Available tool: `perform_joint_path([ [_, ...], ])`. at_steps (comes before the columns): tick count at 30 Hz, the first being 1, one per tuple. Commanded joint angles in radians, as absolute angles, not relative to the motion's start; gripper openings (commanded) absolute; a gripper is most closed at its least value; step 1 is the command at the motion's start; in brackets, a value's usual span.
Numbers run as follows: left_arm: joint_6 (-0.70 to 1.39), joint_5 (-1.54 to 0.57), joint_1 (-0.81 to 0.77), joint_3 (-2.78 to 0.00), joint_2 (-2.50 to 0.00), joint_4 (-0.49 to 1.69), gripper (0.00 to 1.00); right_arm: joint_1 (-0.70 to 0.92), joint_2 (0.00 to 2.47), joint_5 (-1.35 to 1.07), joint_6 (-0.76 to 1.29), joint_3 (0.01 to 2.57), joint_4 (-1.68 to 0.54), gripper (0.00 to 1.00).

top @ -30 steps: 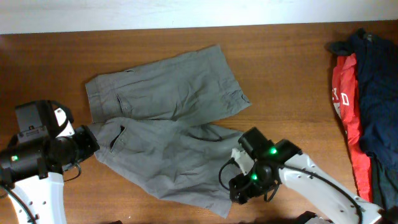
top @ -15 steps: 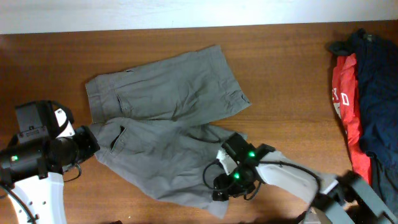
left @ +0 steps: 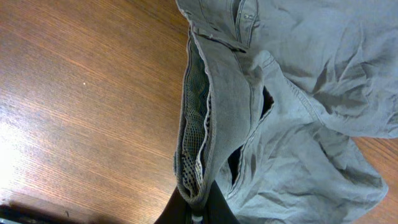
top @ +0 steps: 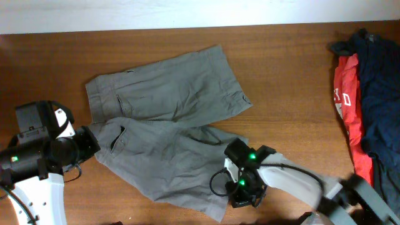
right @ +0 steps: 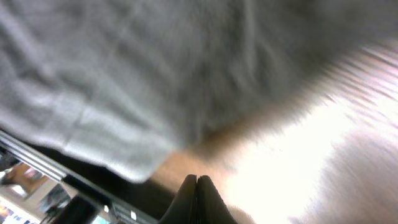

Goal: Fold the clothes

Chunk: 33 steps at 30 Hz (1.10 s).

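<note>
The clothes, grey-olive shorts (top: pixel 169 119), lie spread on the wooden table (top: pixel 287 75), one leg toward the back and one toward the front right. My left gripper (top: pixel 94 142) is shut on the waistband at the shorts' left end. In the left wrist view the waistband (left: pixel 205 124) rises folded from the gripper (left: pixel 198 210), showing dark mesh lining. My right gripper (top: pixel 240 195) sits low at the near leg's hem. In the blurred right wrist view its fingers (right: pixel 197 186) are pressed together with no cloth between them. The grey cloth (right: pixel 124 74) lies just beyond and to the left.
A red garment with white letters (top: pixel 345 106) and navy-blue garments (top: pixel 378 87) are piled at the table's right edge. The table's front edge (right: pixel 56 168) runs close to the right gripper.
The right gripper shifted left along the near leg's hem and its jaws closed. The left gripper kept still, holding the waistband.
</note>
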<state>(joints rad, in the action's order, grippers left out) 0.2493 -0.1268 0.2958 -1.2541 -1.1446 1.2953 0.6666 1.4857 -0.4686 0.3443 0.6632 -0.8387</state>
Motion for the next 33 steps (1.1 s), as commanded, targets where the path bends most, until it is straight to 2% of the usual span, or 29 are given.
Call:
perform_joint_path([
  [1, 0.238, -0.134, 0.297, -1.272, -1.139, 1.282, 0.01, 0.673, 1.363, -0.389, 0.357, 0.731, -0.876, 0.04],
  [6, 0.238, -0.135, 0.297, -1.272, -1.139, 1.277, 0.00, 0.617, 1.269, -0.221, 0.376, 0.805, -0.985, 0.04],
  [10, 0.238, -0.135, 0.297, -1.272, -1.139, 1.275, 0.03, 0.506, 1.285, -0.198, 0.360, 0.807, -0.962, 0.04],
  [11, 0.238, -0.137, 0.297, -1.272, -1.139, 1.274, 0.06, 0.491, 1.302, -0.198, 0.342, 0.807, -0.940, 0.04],
  [12, 0.238, -0.139, 0.297, -1.272, -1.139, 1.273, 0.15, 0.481, 1.323, -0.197, 0.321, 0.806, -0.911, 0.04],
  [13, 0.237, -0.138, 0.297, -1.272, -1.139, 1.273, 0.30, 0.476, 1.348, -0.197, 0.313, 0.806, -0.878, 0.04],
  [14, 0.238, -0.138, 0.297, -1.272, -1.139, 1.273, 0.40, 0.476, 1.379, -0.197, 0.301, 0.806, -0.838, 0.04],
  [17, 0.237, -0.138, 0.297, -1.272, -1.139, 1.272, 0.49, 0.476, 1.481, -0.197, 0.267, 0.806, -0.701, 0.04],
  [21, 0.238, -0.138, 0.297, -1.272, -1.139, 1.272, 0.54, 0.476, 1.591, -0.176, 0.259, 0.806, -0.561, 0.04],
  [26, 0.238, -0.138, 0.297, -1.272, -1.139, 1.267, 0.56, 0.445, 1.695, -0.014, 0.290, 0.806, -0.525, 0.04],
  [33, 0.246, -0.146, 0.297, -1.272, -1.139, 1.225, 0.57, 0.244, 1.763, 0.052, 0.289, 0.820, -0.379, 0.04],
])
